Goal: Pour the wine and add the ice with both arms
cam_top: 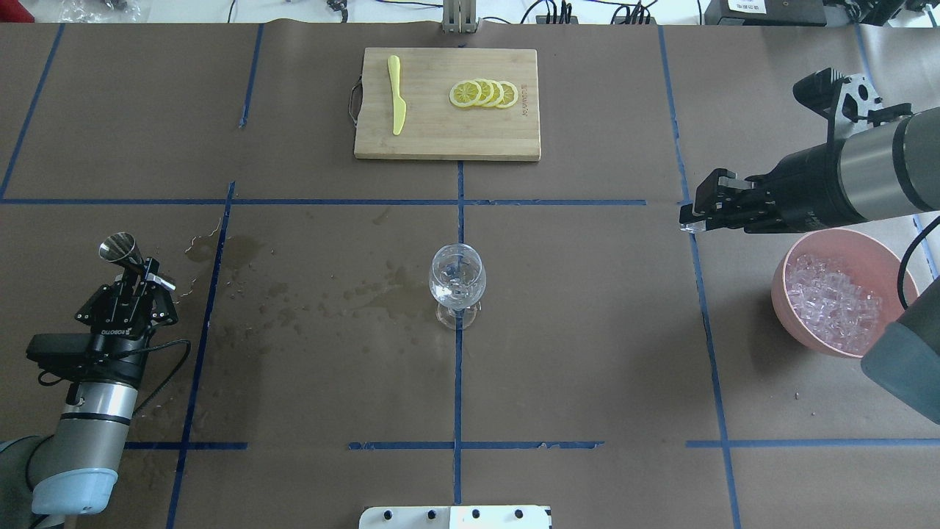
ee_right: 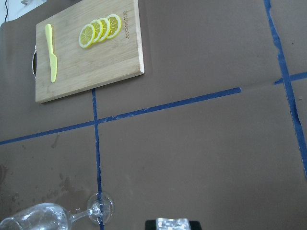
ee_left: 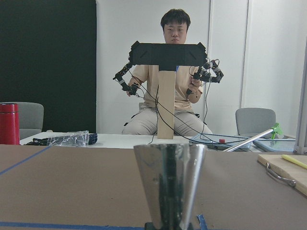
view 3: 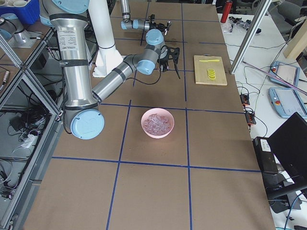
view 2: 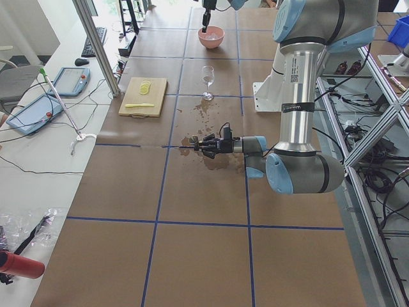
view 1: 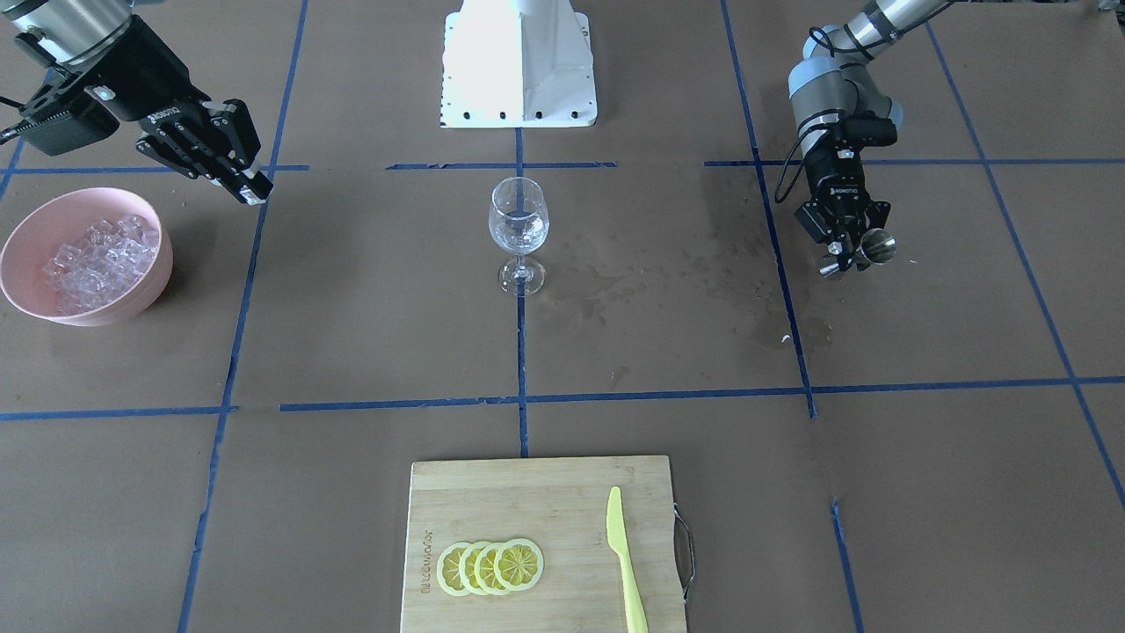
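Observation:
The wine glass point(view 1: 518, 227) point(cam_top: 457, 281) stands upright at the table's middle, and the wine point(view 1: 518, 237) is a barely visible clear pool low in its cup. My left gripper point(cam_top: 139, 275) point(view 1: 848, 255) is far out on my left, low over the table. It is shut on a steel jigger point(cam_top: 121, 250) point(ee_left: 169, 177) that stands upright, mouth up. The ice point(cam_top: 833, 297) fills a pink bowl point(view 1: 132, 303) point(view 3: 144, 125). My right gripper point(cam_top: 687, 220) point(view 1: 253, 192) hovers between bowl and glass, shut on one ice cube point(ee_right: 168, 223).
A wooden cutting board point(cam_top: 440, 136) at the far edge carries lemon slices point(cam_top: 485, 93) and a yellow knife point(cam_top: 396, 103). Wet stains point(cam_top: 323, 286) spread between the jigger and the glass. The white pedestal base point(view 1: 518, 61) is behind the glass. A person sits beyond the table's end.

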`<state>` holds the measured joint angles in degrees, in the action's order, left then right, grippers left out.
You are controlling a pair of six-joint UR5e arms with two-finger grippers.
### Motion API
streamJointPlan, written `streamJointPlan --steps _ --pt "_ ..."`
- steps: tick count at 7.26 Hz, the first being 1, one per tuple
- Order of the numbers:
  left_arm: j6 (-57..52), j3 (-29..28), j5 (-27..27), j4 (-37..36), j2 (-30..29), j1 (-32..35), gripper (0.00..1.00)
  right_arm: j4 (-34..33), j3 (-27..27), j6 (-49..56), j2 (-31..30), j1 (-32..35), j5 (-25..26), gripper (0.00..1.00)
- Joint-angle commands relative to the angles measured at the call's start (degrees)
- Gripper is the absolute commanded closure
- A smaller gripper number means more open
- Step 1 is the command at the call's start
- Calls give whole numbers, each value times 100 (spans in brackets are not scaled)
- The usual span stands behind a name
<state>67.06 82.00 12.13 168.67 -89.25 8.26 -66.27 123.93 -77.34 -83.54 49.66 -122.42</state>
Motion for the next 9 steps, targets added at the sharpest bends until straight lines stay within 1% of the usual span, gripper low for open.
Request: streamJointPlan --steps 1,5,6,7,8,9 --pt "0 0 0 17 4 0 64 0 0 -9 5 -17 8 100" --pt "0 0 26 17 4 0 63 0 -9 0 5 -44 34 100" --pt "0 0 26 0 4 0 60 0 -18 0 5 -70 34 100" --pt "0 0 26 17 4 0 53 0 -18 0 5 -79 34 100" --pt "0 0 26 0 4 0 50 0 -18 -9 13 -123 34 100" --pt "0 0 26 17 4 0 49 -9 -18 -9 161 -140 34 100"
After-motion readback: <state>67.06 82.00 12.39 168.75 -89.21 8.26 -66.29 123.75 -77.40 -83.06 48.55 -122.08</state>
